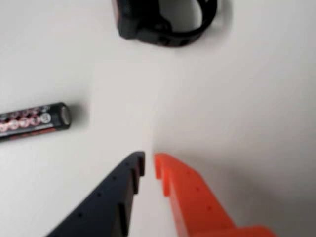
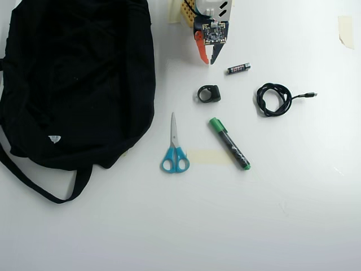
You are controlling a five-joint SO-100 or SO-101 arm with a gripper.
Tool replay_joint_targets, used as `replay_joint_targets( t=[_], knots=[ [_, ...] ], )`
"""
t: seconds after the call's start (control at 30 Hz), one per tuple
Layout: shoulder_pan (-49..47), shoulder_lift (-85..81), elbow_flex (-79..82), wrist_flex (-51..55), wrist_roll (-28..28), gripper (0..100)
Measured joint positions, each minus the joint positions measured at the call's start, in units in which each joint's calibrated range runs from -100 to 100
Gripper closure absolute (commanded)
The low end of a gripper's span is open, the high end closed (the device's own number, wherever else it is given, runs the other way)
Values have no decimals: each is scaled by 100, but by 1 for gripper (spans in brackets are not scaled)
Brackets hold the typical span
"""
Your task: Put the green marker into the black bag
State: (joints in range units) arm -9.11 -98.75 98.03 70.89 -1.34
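Observation:
The green marker (image 2: pixel 229 143) lies on the white table in the overhead view, slanting from upper left to lower right, green cap at the upper end. It is out of the wrist view. The black bag (image 2: pixel 73 79) fills the upper left of the overhead view, with its strap (image 2: pixel 39 186) trailing below and a small white tag (image 2: pixel 54 138). My gripper (image 2: pixel 207 61) hangs at the top centre, well above the marker in the picture. Its black and orange fingers are nearly together and hold nothing; in the wrist view the gripper (image 1: pixel 149 165) shows only a thin gap.
A small black battery (image 2: pixel 238 68) (image 1: pixel 34 122) lies right of the gripper. A small black ring-shaped object (image 2: pixel 208 94) (image 1: pixel 165 22) lies just below the gripper. Blue-handled scissors (image 2: pixel 174 148) lie left of the marker. A coiled black cable (image 2: pixel 274 99) lies to the right.

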Motion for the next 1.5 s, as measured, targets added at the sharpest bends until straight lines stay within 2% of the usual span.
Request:
replay_joint_targets(
  t=[1.5],
  knots=[
    [-59, 0, -16, -9, 0, 98]
  ],
)
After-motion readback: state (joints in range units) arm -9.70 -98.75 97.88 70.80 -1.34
